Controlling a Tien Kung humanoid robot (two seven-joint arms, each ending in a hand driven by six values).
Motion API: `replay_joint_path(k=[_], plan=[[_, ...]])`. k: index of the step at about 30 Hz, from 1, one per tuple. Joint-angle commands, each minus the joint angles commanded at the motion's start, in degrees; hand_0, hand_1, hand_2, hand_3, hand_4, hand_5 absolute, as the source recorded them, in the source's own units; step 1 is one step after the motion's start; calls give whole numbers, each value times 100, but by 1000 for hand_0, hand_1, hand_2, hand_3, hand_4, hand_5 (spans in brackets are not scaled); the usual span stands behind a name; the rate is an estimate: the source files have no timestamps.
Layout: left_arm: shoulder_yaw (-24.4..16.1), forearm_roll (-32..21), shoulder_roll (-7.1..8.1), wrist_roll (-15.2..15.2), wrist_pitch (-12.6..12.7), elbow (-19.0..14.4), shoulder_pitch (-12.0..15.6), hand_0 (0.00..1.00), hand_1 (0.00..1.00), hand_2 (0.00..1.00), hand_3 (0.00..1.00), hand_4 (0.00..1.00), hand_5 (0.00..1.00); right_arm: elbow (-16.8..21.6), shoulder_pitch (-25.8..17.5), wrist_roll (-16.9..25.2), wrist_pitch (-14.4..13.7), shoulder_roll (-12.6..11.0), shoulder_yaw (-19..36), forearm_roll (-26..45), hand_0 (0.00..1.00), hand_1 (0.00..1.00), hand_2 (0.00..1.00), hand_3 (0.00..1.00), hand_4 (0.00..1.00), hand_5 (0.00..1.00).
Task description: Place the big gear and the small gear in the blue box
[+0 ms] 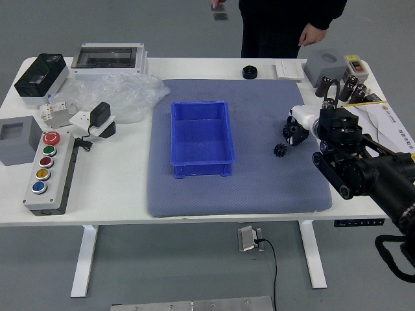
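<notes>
A: Where is the robot's right hand?

B: The white-and-black right hand (307,118) is over the right part of the blue-grey rectangular mat (259,188), at the large black toothed gear (290,131), overlapping it in view.

A: Does it hold the gear?

B: I cannot tell; the hand hides part of the gear, and its grip does not show clearly.

A: And the other gear?

B: The small black toothed gear (280,150) lies on the mat, just nearer the robot than the large one and apart from the hand.

A: Where is the box?

B: The open blue plastic box (203,170) sits upright on the mat, left of both gears.

A: Is anyone across the white table (194,66)?

B: Yes, a person in dark clothes (275,23). One of the person's hands (218,4) holds a flat grey piece (221,15); the other hand (312,34) hangs beyond the far edge, near the dark clothing.
</notes>
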Motion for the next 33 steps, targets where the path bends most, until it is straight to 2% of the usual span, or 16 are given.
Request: replay_joint_path(k=[3, 4, 9, 10, 15, 16, 33], plan=[[2, 5, -1, -1, -2, 0, -3, 831, 793, 783, 764, 671, 362, -23, -3, -12, -33, 11, -3, -19, 660, 599, 666, 675, 670, 270], [1, 7, -1, -1, -3, 0, -4, 831, 793, 783, 763, 670, 362, -32, -5, -18, -54, 16, 0, -29, 604, 543, 609, 652, 621, 319], [1, 18, -1, -1, -5, 0, -5, 831, 793, 783, 763, 670, 362, -61, -12, -48, -203, 44, 18, -95, 604, 543, 609, 652, 621, 319], [0, 20, 0, -1, -6, 0, -4, 831, 793, 783, 764, 670, 362, -62, -12, -55, -245, 48, 28, -112, 552, 494, 557, 623, 556, 349], [-12, 40, 1, 4, -8, 0, 0, 831, 793, 783, 764, 670, 362, -40, -6, -90, -411, 52, 71, -145, 552, 494, 557, 623, 556, 349], [-14, 43, 1, 4, -8, 0, 1, 831, 793, 783, 763, 670, 362, -32, -3, -96, -433, 50, 77, -145, 509, 456, 514, 578, 531, 330], [-37, 48, 10, 9, -2, 0, 4, 831, 793, 783, 763, 670, 362, 201, 9, -170, -443, -77, 132, -87, 482, 439, 495, 556, 551, 326]])
